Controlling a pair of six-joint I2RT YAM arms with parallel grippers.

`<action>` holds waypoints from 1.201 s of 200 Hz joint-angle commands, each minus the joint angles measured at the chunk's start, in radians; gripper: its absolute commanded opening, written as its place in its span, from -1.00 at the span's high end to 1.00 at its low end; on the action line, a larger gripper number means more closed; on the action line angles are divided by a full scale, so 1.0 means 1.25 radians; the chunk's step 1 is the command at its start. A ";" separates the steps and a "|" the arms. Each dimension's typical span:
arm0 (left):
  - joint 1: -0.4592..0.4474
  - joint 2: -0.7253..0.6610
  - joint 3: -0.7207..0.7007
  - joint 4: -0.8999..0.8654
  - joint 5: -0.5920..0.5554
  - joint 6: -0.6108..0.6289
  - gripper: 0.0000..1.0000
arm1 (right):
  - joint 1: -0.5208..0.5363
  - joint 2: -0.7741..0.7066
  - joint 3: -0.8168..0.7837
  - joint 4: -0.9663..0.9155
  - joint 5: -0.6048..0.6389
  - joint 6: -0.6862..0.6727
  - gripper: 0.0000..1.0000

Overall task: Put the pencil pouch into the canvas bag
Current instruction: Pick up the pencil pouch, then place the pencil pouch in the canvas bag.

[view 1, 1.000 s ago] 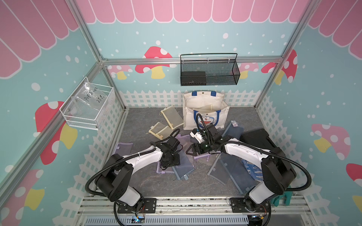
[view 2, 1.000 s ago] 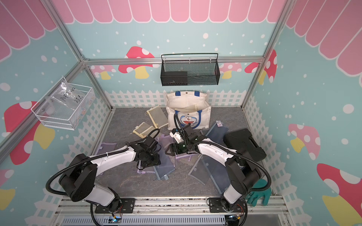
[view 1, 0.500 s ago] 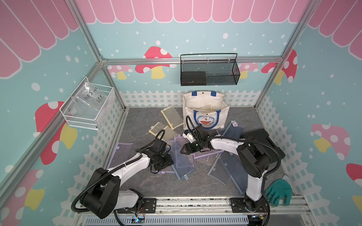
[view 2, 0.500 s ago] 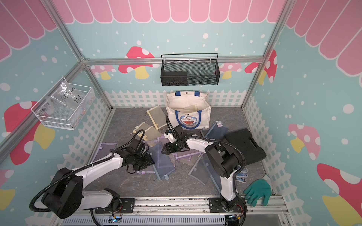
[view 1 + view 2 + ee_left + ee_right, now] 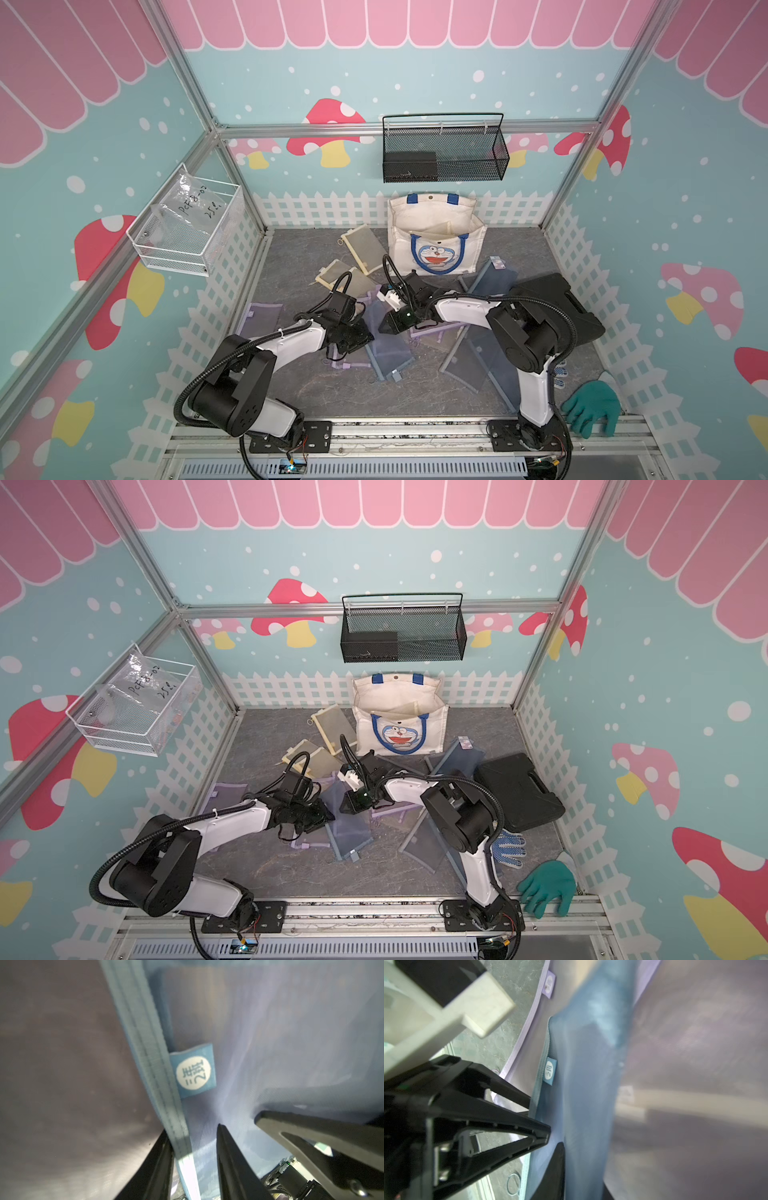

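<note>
Two grippers are engaged on one blue mesh pencil pouch (image 5: 384,345) at floor centre: the right gripper (image 5: 384,326) is still closing on its mesh, while the left gripper (image 5: 193,1147) is seen straddling its stitched edge, jaws part-closed, grip not confirmed. The canvas bag (image 5: 436,241) stands open at 12 o'clock, well apart. Thin mesh could be lost on lifting, or an overlapped lilac pouch (image 5: 428,332) dragged along.
</note>
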 commanded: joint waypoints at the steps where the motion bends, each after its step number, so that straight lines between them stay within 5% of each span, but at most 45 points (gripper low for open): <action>1: 0.005 -0.043 -0.011 -0.006 0.009 0.006 0.33 | 0.005 -0.057 -0.019 0.004 -0.010 -0.005 0.90; 38: 0.008 -0.131 -0.017 -0.072 -0.006 0.018 0.33 | 0.005 -0.184 -0.034 -0.039 0.018 0.000 1.00; 72: 0.039 -0.213 0.033 -0.191 -0.068 0.070 -0.16 | 0.001 -0.328 -0.009 -0.060 0.057 0.046 1.00; 122: 0.040 -0.214 0.143 -0.297 -0.150 0.155 -0.34 | -0.079 -0.453 0.096 -0.059 0.180 0.202 1.00; 174: 0.017 -0.183 0.209 -0.312 -0.173 0.208 -0.35 | -0.277 -0.529 0.033 0.169 0.309 0.524 1.00; 216: -0.076 -0.142 0.292 -0.373 -0.249 0.296 -0.43 | -0.302 -0.470 -0.037 0.356 0.466 0.839 1.00; 240: -0.086 -0.141 0.312 -0.377 -0.254 0.319 -0.45 | -0.294 -0.404 -0.014 0.399 0.517 0.922 1.00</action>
